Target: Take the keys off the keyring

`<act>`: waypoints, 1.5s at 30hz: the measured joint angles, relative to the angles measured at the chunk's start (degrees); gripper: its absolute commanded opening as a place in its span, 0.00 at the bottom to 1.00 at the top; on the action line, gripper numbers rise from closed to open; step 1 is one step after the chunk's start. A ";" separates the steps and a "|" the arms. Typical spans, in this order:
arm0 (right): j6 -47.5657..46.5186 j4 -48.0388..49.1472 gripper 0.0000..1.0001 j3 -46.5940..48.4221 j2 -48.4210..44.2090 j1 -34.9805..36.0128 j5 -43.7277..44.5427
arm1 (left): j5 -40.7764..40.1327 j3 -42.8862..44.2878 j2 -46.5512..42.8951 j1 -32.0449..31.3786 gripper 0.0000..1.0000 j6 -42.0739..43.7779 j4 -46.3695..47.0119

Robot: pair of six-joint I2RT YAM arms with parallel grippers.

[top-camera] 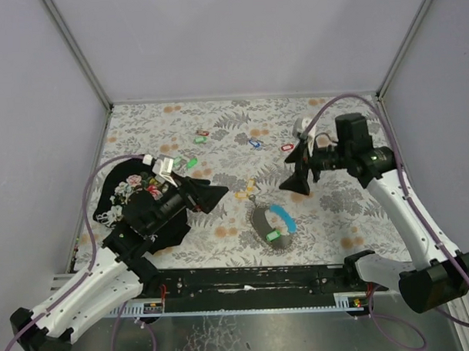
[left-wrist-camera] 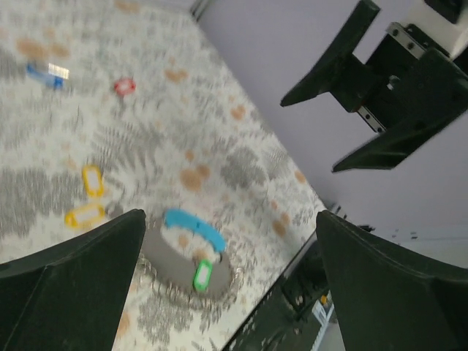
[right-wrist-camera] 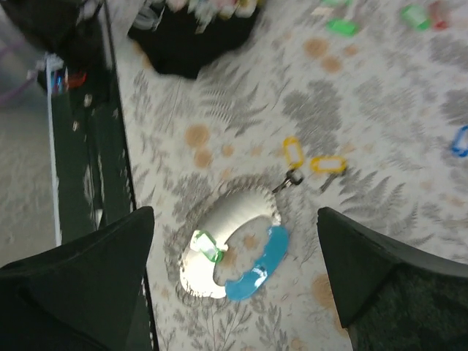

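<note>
The keyring (top-camera: 261,219) lies flat on the patterned table (top-camera: 336,218), with the green key tag (top-camera: 273,236) on its near edge. Two yellow tags (top-camera: 246,189) lie just beyond the keyring. The left gripper (top-camera: 216,190) hovers to its left, beside the black floral cloth (top-camera: 116,196), jaws spread and empty. The right gripper (top-camera: 294,169) hangs beyond the keyring to its right, equally wide and empty.

Keyring (top-camera: 259,219): matt grey strap, glossy blue section. Keys (top-camera: 273,236): green plastic tag.

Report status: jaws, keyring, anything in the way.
Left gripper, right gripper: jaws open, empty, aloft. Keyring flat on table, green key on it. Yellow tags beside it, nothing covering.
</note>
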 measured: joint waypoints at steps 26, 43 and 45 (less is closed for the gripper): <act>-53.46 2.05 0.47 -28.26 10.47 21.49 8.92 | -2.80 -21.46 9.51 0.00 0.94 -15.39 19.87; -55.71 6.38 0.34 -27.17 17.16 28.22 14.47 | -2.21 -21.75 9.51 0.00 0.94 -15.15 21.29; -55.76 6.38 0.33 -27.23 17.86 28.96 15.19 | -2.21 -22.08 9.27 0.00 0.94 -15.15 21.31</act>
